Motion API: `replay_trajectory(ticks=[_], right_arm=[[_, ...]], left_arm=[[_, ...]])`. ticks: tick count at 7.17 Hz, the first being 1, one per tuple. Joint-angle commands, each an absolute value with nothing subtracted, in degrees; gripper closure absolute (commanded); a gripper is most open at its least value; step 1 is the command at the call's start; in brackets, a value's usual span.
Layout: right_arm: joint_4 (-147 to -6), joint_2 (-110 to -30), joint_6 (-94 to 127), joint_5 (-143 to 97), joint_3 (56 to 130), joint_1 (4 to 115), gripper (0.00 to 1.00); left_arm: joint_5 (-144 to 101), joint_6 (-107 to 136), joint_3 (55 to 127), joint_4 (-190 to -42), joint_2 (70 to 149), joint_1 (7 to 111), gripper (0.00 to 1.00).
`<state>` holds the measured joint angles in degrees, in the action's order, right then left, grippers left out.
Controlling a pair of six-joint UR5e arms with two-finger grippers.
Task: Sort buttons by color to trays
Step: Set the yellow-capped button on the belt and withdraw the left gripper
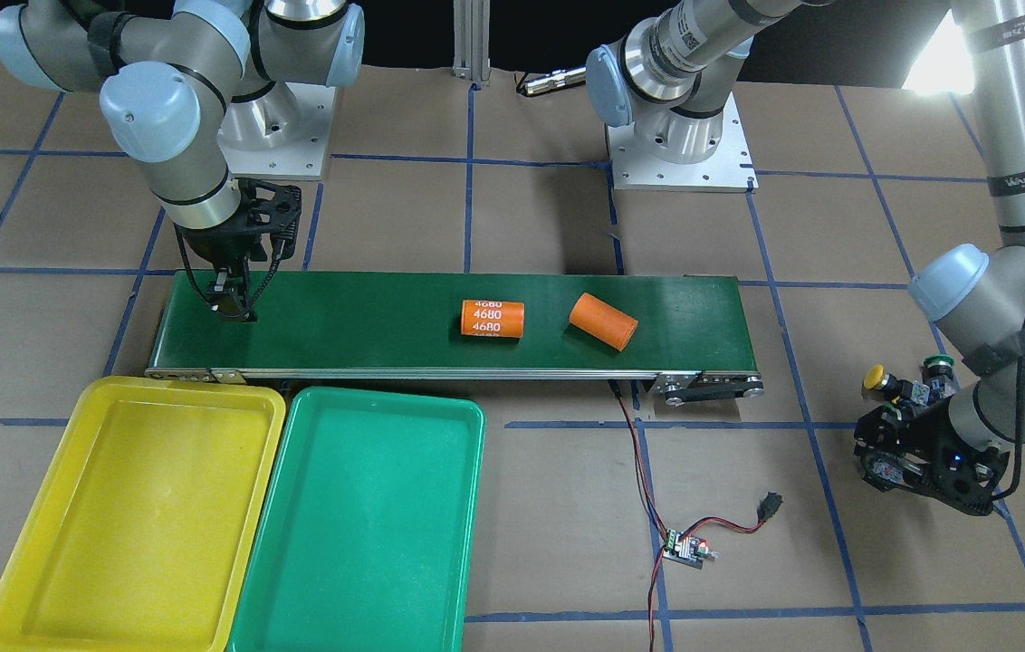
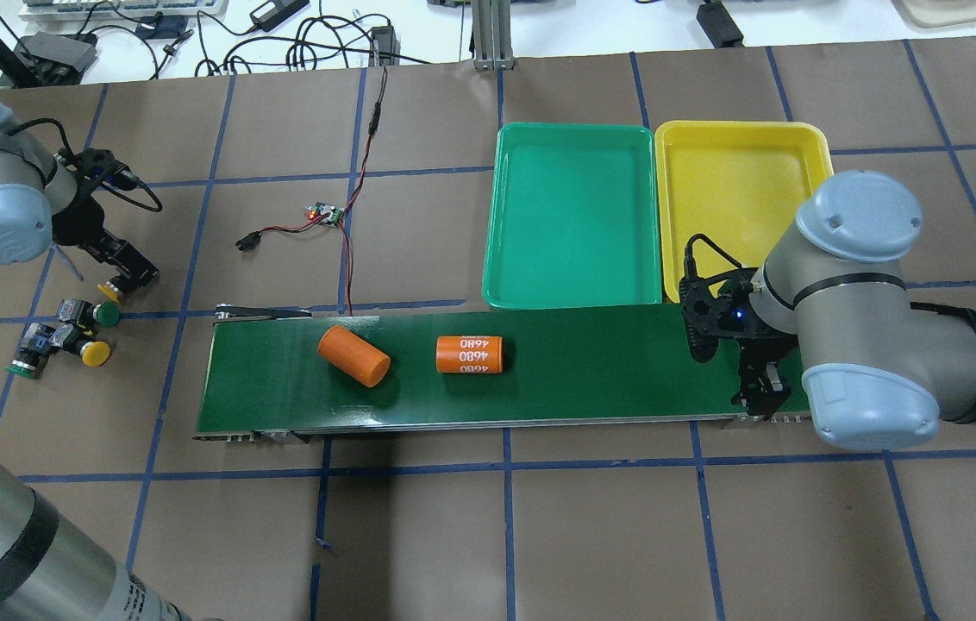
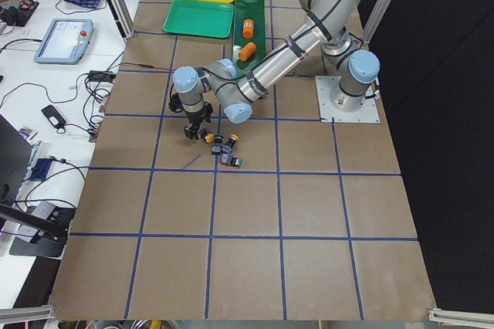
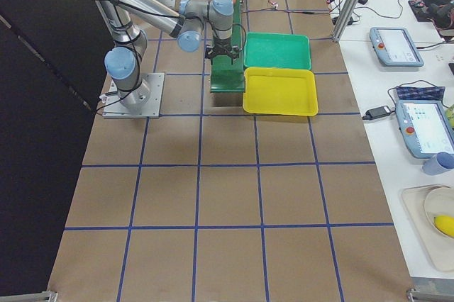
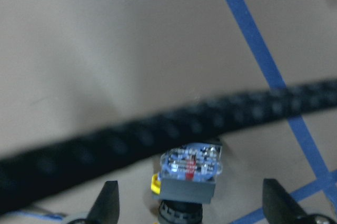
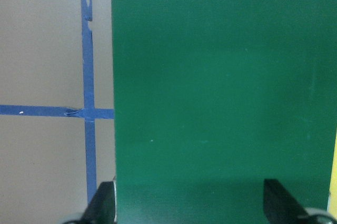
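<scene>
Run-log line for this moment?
left gripper: open, over buttons | right gripper: open, empty, over belt | trays: both empty | sorted: none

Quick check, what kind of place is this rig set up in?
Probably a robotics lab test cell: a table gridded with blue tape, a small conveyor belt, and teach pendants on a side bench.

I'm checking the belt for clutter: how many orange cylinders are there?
2. The cylinder marked 4680 lies near the middle of the belt; the plain cylinder lies beside it, not touching, toward the robot's left. None looks hidden.
</scene>
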<state>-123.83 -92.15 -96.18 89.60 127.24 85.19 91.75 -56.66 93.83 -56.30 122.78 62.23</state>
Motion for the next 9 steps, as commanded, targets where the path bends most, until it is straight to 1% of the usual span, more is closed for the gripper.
replay_trajectory(ticks=[1, 2, 3, 4, 6, 8, 9], right_arm=[[-123.92, -91.67, -95.98, 89.56, 127.0, 85.25, 0.0], [-124.01, -91.67, -96.15, 89.47, 126.83, 85.25, 0.0], [-124.45, -91.67, -96.41, 89.12, 126.91, 85.25, 0.0], [-125.5, -91.67, -96.68, 89.03, 127.0, 85.25, 0.0], [-125.59, -91.58, -96.5, 89.03, 127.18, 85.25, 0.0], [-125.6, -91.58, -96.42, 89.56, 127.0, 85.25, 0.0], [-125.68, -91.67, -96.15, 89.47, 126.91, 85.25, 0.0]], left_arm=[[92.02, -55.98, 93.78, -56.16, 123.4, 62.23, 0.49], [92.02, -55.99, 93.95, -56.16, 123.31, 62.23, 0.7], [91.76, -55.03, 93.69, -56.25, 122.35, 62.31, 0.77], [91.41, -47.19, 93.69, -56.25, 120.6, 63.45, 0.77], [90.97, -32.85, 97.18, -58.26, 115.69, 67.47, 0.77], [90.44, -19.74, 105.34, -58.97, 106.66, 71.26, 0.77], [90.35, -15.16, 107.82, -58.97, 103.13, 73.19, 0.77]])
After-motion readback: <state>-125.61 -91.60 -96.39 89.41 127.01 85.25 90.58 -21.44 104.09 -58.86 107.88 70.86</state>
